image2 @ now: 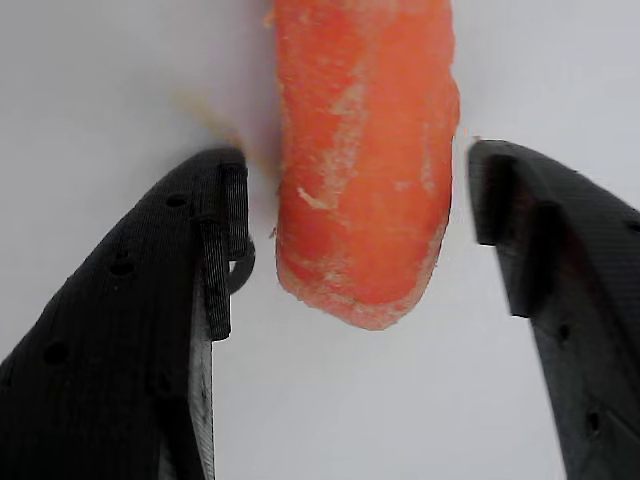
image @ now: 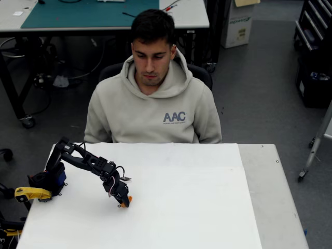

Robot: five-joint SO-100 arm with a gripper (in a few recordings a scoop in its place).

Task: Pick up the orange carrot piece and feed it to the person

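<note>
A wide white rectangular surface (image: pixel 197 207) spreads across the lower half of the overhead view, its matte top pale and smooth, with a grey strip along its right side. On it, toward the left, lies the short bright orange carrot piece (image: pixel 129 198), a stubby cylinder with a rough, flaky skin and a rounded end in the wrist view (image2: pixel 365 170). The black jointed robot arm (image: pixel 85 162) stands at the surface's left edge, just beside a yellow plastic clamp (image: pixel 31 193).

Orange carrot piece (image2: pixel 365 160) with pale flecks; black gripper (image2: pixel 355 225); white surface (image: pixel 197 207); person (image: pixel 154 98) in light grey hoodie lettered dark blue; yellow clamp (image: pixel 28 194).
</note>
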